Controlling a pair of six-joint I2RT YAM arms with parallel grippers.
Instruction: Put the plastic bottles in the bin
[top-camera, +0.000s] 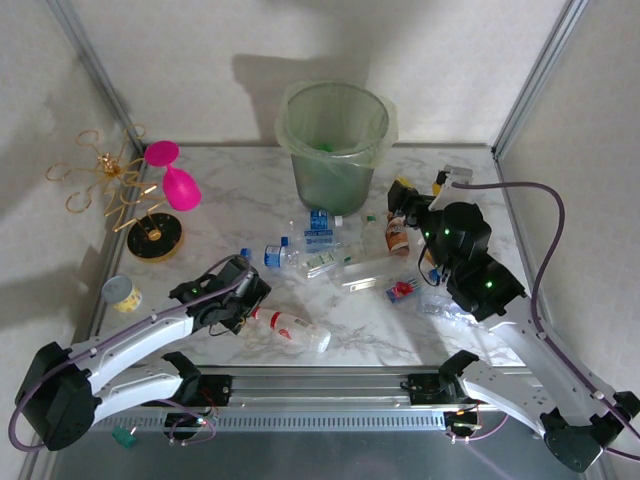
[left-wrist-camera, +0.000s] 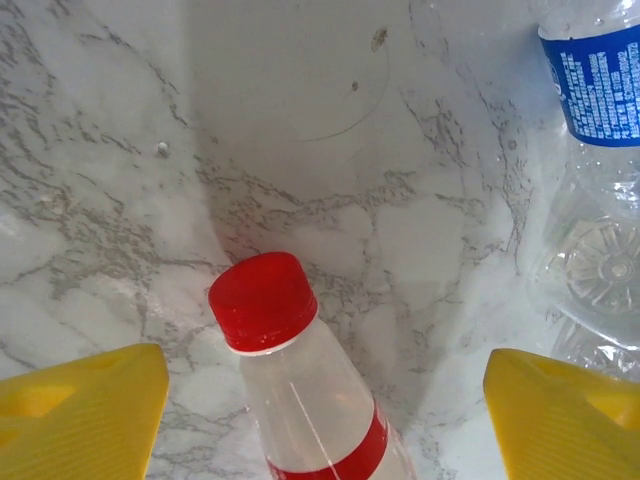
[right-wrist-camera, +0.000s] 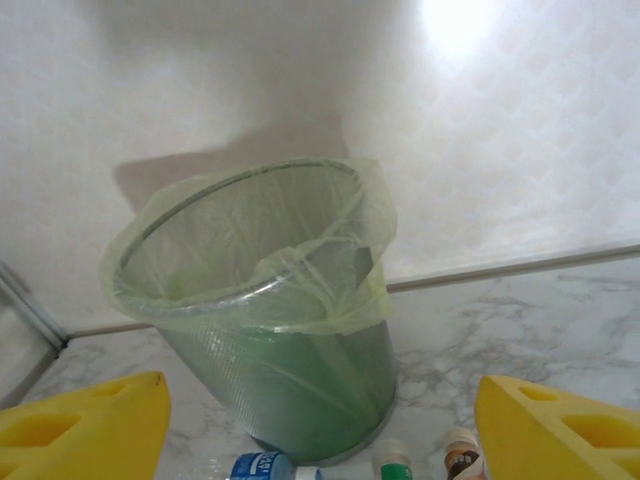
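A clear plastic bottle (left-wrist-camera: 300, 400) with a red cap (left-wrist-camera: 262, 300) and a red band lies on the marble table, also seen as the bottle (top-camera: 292, 328) near the front edge. My left gripper (left-wrist-camera: 322, 365) straddles its neck, open, with a gap on each side; this gripper (top-camera: 248, 300) is low over the table. Several more bottles (top-camera: 318, 238) lie in the middle. The pale-green bin (top-camera: 335, 140) stands at the back. My right gripper (right-wrist-camera: 320, 390) is open and empty, facing the bin (right-wrist-camera: 270, 330); it hovers as the gripper (top-camera: 403, 195) right of the bin.
A pink ornament on gold wire (top-camera: 170, 180) with a black base (top-camera: 152, 238) stands at the left. A small tin (top-camera: 122, 293) sits near the left edge. A blue-labelled bottle (left-wrist-camera: 595, 90) lies close to my left gripper's right finger. Walls and frame posts close in the table.
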